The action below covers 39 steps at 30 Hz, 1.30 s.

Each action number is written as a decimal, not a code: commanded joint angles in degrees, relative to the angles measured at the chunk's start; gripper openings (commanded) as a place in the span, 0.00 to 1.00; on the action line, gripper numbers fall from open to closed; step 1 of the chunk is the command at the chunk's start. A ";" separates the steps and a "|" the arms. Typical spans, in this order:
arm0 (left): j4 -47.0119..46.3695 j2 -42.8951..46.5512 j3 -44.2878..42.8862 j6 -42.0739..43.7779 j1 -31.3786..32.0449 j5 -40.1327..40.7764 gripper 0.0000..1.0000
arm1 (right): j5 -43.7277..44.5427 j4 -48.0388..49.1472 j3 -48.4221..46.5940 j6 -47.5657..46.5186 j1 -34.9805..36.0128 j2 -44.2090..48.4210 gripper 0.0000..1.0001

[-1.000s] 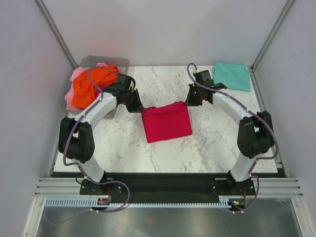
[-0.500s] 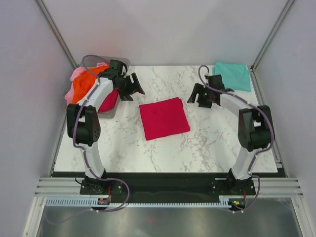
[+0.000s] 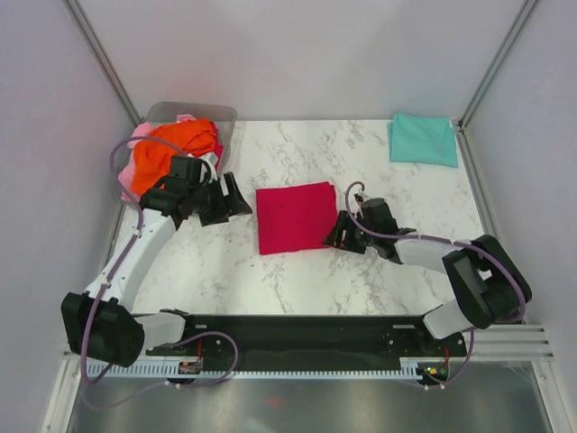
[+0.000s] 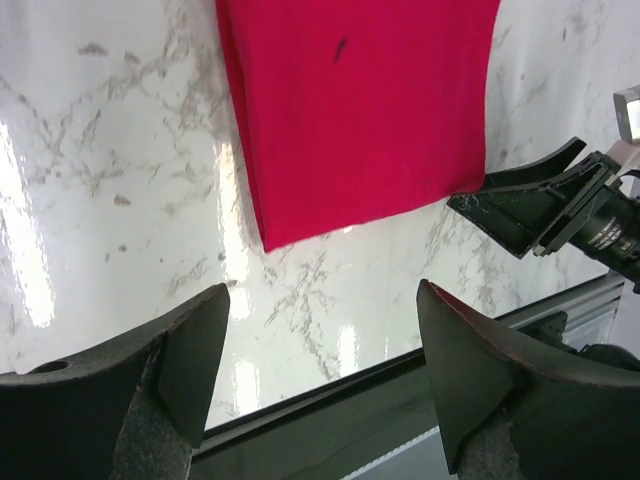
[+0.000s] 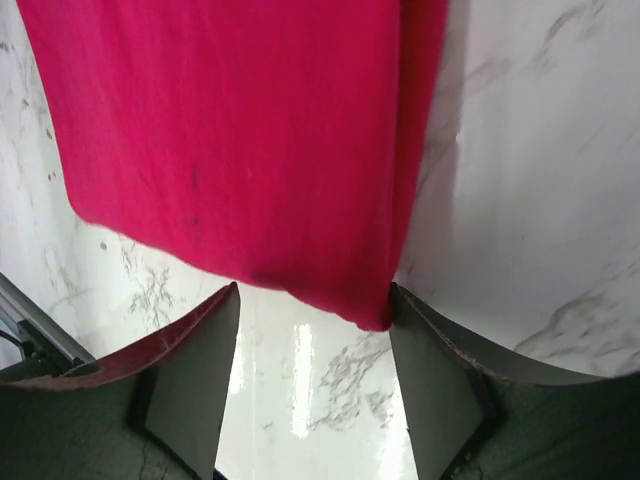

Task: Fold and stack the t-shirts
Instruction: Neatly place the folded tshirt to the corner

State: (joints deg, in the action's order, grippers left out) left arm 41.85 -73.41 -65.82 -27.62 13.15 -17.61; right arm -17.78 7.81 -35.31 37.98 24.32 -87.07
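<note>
Right wrist view: right gripper [image 5: 313,292], fingers apart like the left gripper [image 4: 325,290], is straddling the crimson-magenta t-shirt [image 5: 230,130] corner, seemingly risking snagging just one layer.

Both arms reach inward, only the right one low, left hand [image 3: 236,200] facing right hand [image 3: 335,233] (fingers spread wide on each).

The light is bright and even in all three views, and it comes from above. In the top view my arms [image 3: 149,248] throw only soft, pale shadows on the table [image 3: 297,280]. The table top is glossy: in my left wrist view white glare lies in streaks at the left side, and in my right wrist view one patch shines between my fingers [image 5: 190,390]. These are dark and a little unsharp near the lens; the shirt [image 5: 230,140] is sharp.
</note>
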 commanded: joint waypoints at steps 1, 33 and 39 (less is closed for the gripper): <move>-0.27 5.97 5.96 2.74 -0.14 1.96 0.82 | 3.71 5.11 3.66 6.22 5.89 4.00 0.68; -6.16 24.80 21.00 5.03 -0.14 0.55 0.82 | 3.11 -8.26 -24.18 -8.01 -3.93 -13.38 0.91; -6.34 25.33 21.09 5.03 -0.14 0.55 0.82 | 2.49 -2.82 -23.59 -5.72 -4.01 -19.01 0.87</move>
State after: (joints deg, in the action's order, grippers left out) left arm 37.56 -49.19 -44.86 -24.75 13.15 -15.81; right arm -13.80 0.56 -58.59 31.29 20.60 -104.49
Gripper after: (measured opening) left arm 0.826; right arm 0.878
